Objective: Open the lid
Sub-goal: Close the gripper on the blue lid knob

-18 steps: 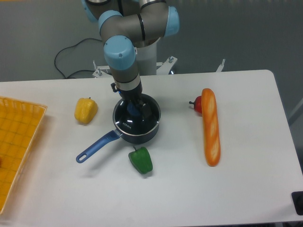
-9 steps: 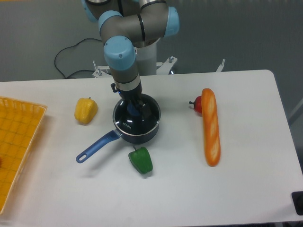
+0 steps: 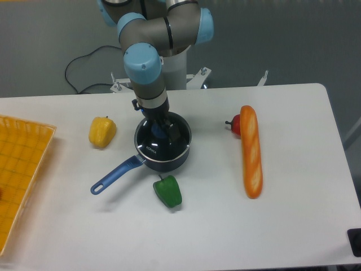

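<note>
The lid [image 3: 153, 145] is a clear glass disc with a metal rim lying flat on the dark blue saucepan [image 3: 172, 164] at the middle of the table. The pan's long blue handle [image 3: 115, 175] points to the front left. My gripper [image 3: 162, 131] comes straight down onto the lid's centre. Its two dark fingers sit on either side of the blue knob, which shows between them, and they look closed against it. The lid rests level on the pan.
A yellow pepper [image 3: 102, 131] lies left of the pan and a green pepper [image 3: 168, 191] just in front of it. A long baguette [image 3: 251, 151] and a red pepper [image 3: 236, 125] are to the right. An orange basket [image 3: 20, 169] sits at the left edge.
</note>
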Available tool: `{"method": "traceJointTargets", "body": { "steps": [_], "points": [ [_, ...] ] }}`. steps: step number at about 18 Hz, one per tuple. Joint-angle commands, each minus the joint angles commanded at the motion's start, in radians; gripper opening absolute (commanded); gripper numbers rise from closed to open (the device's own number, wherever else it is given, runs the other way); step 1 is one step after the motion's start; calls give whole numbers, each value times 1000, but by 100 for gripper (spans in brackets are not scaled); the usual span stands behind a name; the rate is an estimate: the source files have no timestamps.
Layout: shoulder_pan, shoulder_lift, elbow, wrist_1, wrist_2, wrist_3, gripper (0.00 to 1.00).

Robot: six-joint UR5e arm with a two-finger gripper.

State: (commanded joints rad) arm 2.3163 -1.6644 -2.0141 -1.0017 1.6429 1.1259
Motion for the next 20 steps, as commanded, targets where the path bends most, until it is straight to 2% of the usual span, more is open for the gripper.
{"method": "traceJointTargets", "body": {
  "steps": [9, 16, 20],
  "points": [
    [0, 0, 0, -2, 0, -2, 99],
    [0, 0, 3, -3, 0, -2, 82],
    [0, -6, 9, -3, 0, -3, 79]
  ]
}}
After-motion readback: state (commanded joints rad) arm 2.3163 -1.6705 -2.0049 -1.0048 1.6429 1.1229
